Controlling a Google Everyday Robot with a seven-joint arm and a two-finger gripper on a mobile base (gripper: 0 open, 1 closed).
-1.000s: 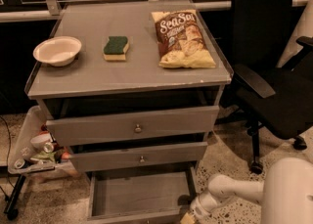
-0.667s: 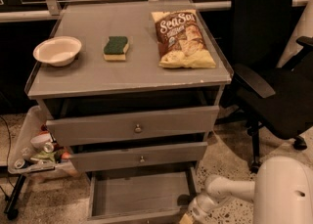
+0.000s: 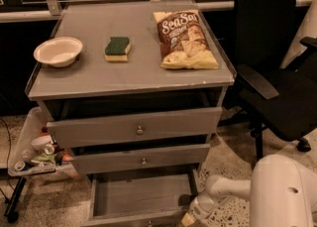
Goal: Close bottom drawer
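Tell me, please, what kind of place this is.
Probably an office or lab workspace: a black padded swivel chair, a grey three-drawer cabinet and a speckled hard floor. The robot's gripper hangs low beside the right front corner of the open bottom drawer.

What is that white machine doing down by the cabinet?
A robot's arm reaches down beside a grey cabinet. Its gripper sits low at the front right corner of the bottom drawer, which is pulled out and not yet shut. A bowl, a sponge and a bag of chips lie on top.
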